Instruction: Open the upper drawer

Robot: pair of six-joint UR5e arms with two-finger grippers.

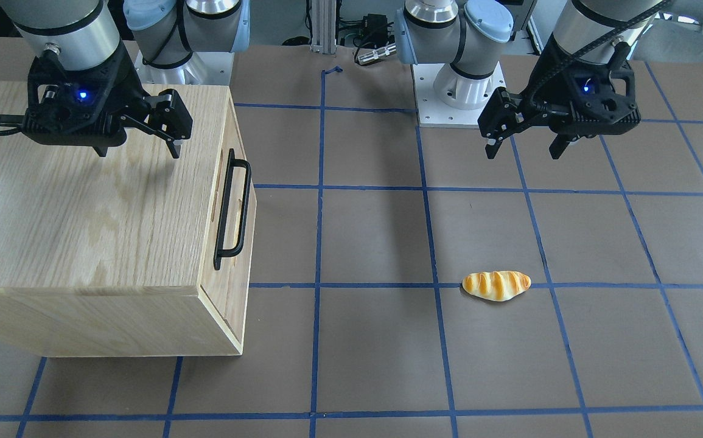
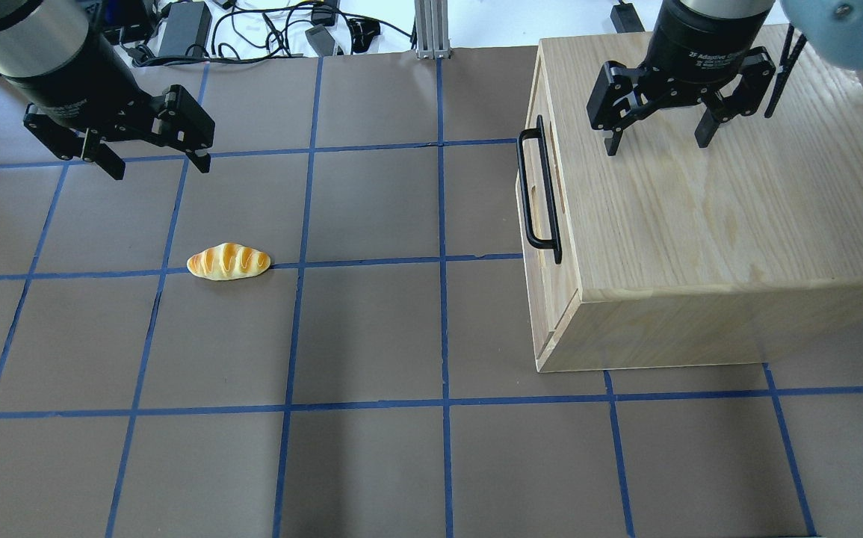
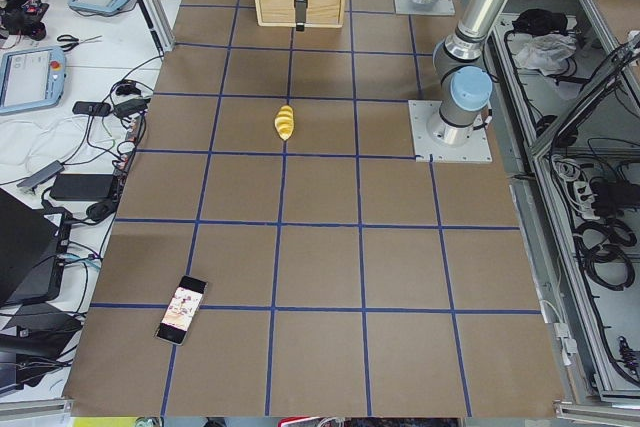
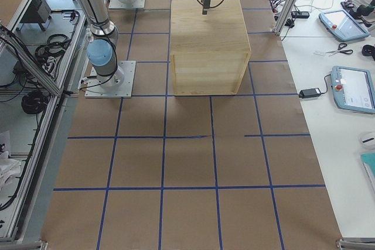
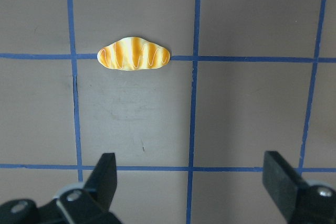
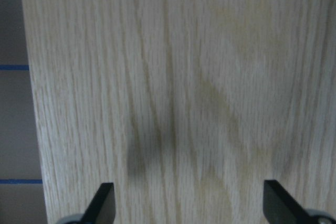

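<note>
Over the boxy light-oak cabinet (image 2: 700, 209) I'm hovering the wide-open right gripper (image 2: 657, 146), risking a straight descent striking its top, missing the shallow oak upper drawer (image 2: 565, 276).

Pale, grained oak upper drawer (image 1: 212, 283), black handle (image 1: 232, 207); golden, cream-striped bread roll (image 1: 496, 285); brown table (image 1: 375, 353), blue tape grid.

Bright overhead light; right gripper (image 2: 657, 146) throws soft shadow on blurred cabinet top (image 6: 220, 66).
</note>
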